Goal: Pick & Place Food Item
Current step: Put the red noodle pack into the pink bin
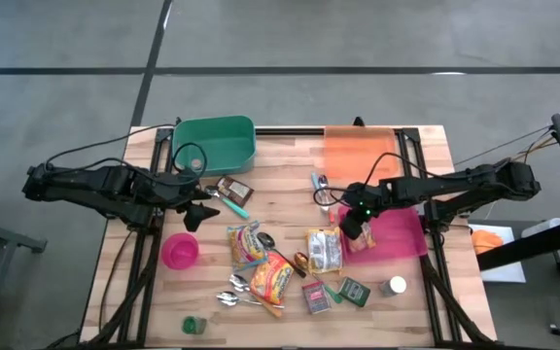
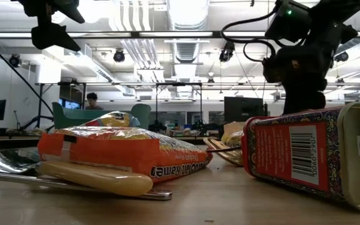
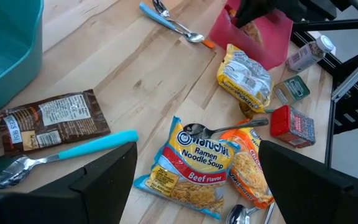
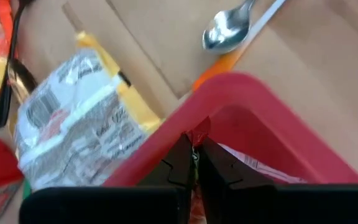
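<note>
At centre right of the high view a red food packet (image 1: 360, 239) is pinched by the right hand (image 1: 354, 229) over the pink tray (image 1: 406, 233), unreleased, while the left hand (image 1: 194, 210) waits spread.

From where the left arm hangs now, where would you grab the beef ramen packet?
Probably the crimped end of the beef ramen packet, coming straight down with the open left gripper. It lies flat, too wide to span, and a spoon lies across the opposite end, so the spoon-free end looks easier.
</note>
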`<action>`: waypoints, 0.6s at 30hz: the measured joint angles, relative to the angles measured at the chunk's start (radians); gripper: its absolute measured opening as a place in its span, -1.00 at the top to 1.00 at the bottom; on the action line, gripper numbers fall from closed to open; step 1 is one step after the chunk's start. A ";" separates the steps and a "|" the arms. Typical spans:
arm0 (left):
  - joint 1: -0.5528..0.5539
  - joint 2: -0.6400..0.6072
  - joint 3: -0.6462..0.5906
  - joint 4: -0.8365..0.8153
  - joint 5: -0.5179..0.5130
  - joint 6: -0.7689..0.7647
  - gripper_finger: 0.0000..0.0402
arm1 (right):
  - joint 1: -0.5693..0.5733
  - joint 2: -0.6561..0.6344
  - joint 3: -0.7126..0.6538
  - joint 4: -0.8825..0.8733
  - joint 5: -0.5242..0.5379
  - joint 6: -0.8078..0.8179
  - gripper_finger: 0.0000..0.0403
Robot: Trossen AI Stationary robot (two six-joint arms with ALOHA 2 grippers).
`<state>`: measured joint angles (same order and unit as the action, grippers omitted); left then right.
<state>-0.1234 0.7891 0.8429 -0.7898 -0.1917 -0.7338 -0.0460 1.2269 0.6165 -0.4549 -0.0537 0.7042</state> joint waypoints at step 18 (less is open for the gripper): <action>0.000 0.000 0.000 0.000 0.000 0.000 -0.68 | 0.000 0.008 -0.001 -0.005 0.036 0.110 0.95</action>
<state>-0.1234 0.7891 0.8429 -0.7902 -0.1917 -0.7338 -0.0460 1.2346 0.6160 -0.4595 -0.0174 0.8145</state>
